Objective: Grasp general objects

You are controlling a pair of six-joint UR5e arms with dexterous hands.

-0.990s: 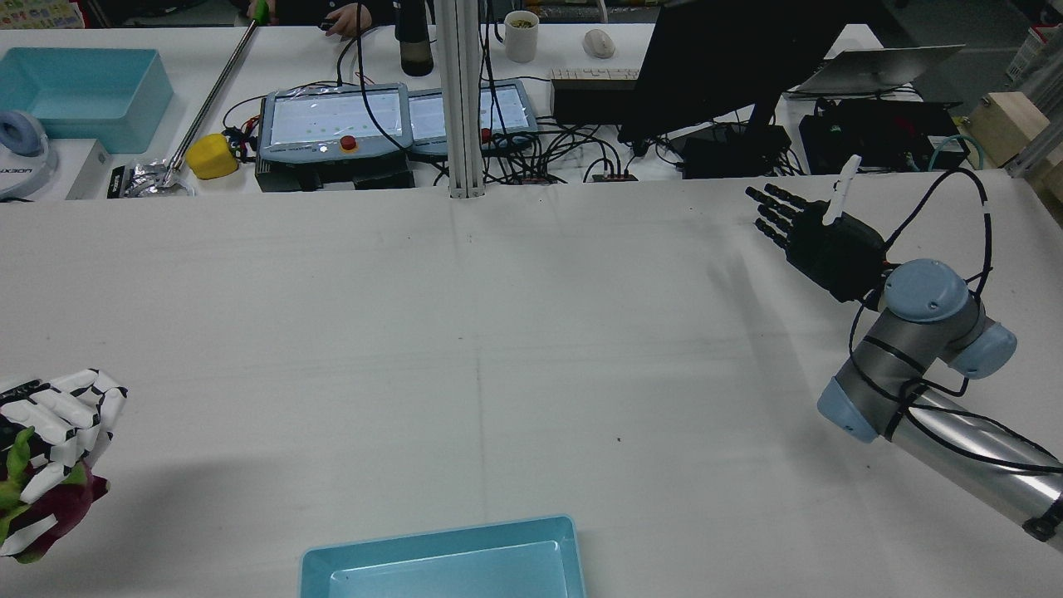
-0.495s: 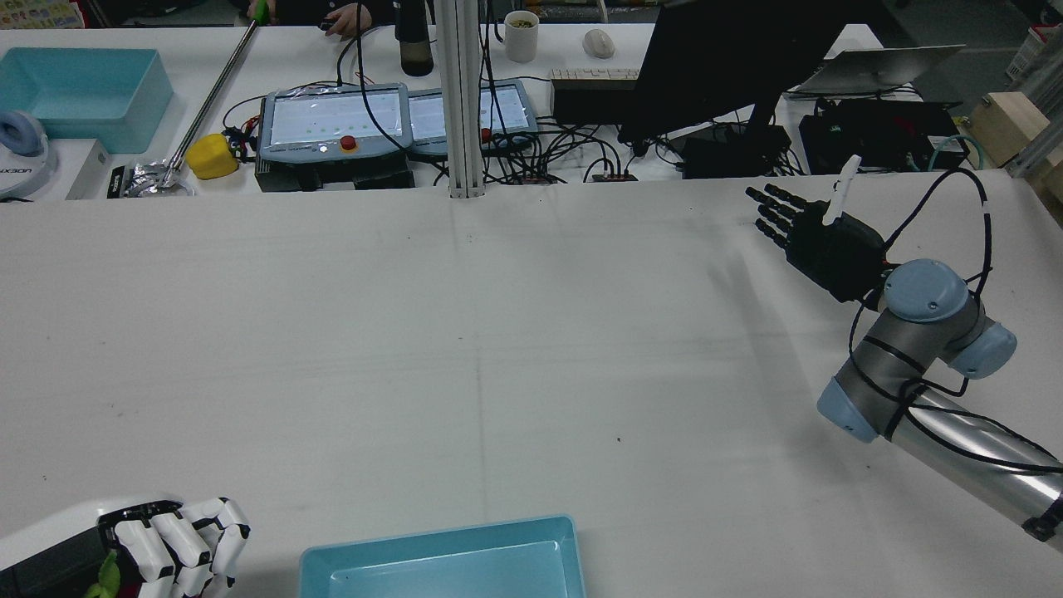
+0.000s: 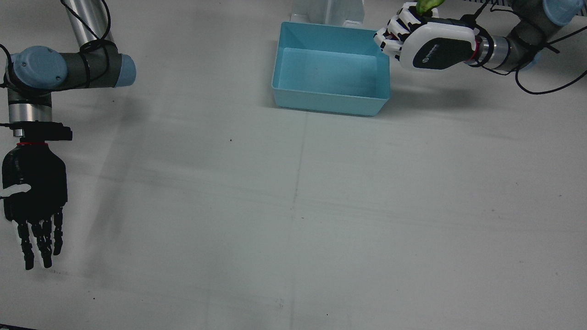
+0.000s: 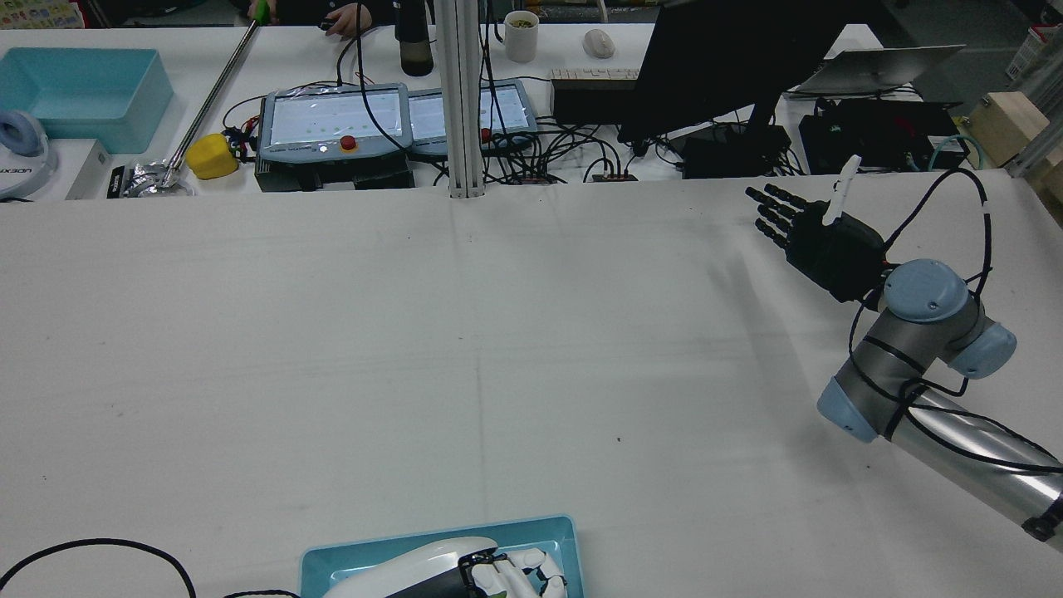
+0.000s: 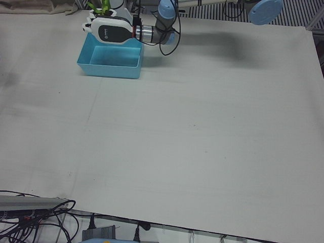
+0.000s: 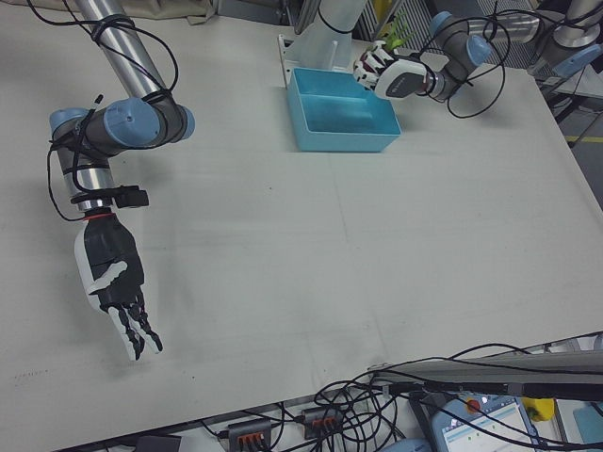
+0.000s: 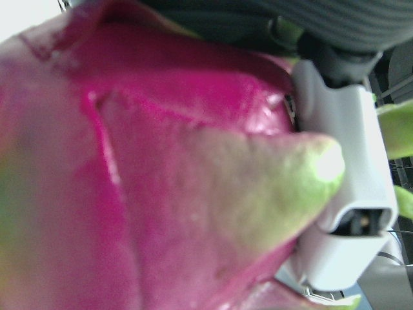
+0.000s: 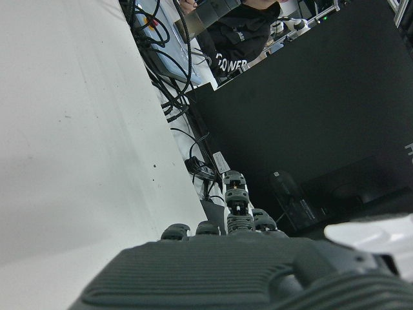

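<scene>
Nearest the robot, at the table's (image 3: pixel 293 206) near edge about midway along it: a light blue bin (image 3: pixel 330 68), open-topped, nothing lying on the visible part of its floor. Over the bin's corner toward the robot's left side, the white left hand (image 3: pixel 424 41), fingers (image 3: pixel 394 34) curled and clamped around a dragon fruit (image 7: pixel 161 174); only green leaf tips (image 3: pixel 426 4) poking out above the knuckles in the front view, magenta skin with a green-tipped scale filling the left hand view. In the rear view, the same hand (image 4: pixel 490 573) seen from above at the bottom edge, overlapping the bin's (image 4: pixel 374 556) interior. Whether fruit or hand touches the rim: cannot tell.

Middle of the table: bare white cloth, a few faint creases.

Farther out, near the far edge on the robot's right side: the black right hand (image 3: pixel 34 201), held clear of everything, fingers (image 3: pixel 43 243) straight and spread apart, palm holding nothing, a white thumb piece sticking up. Pointed toward the far side.

Beyond the table: a second desk with two teach pendants (image 4: pixel 336 124), tangled cables (image 4: pixel 565 158), a dark monitor (image 4: pixel 731 58), a mug (image 4: pixel 521 35), another blue bin (image 4: pixel 79 95), a yellow object (image 4: pixel 212 156).
</scene>
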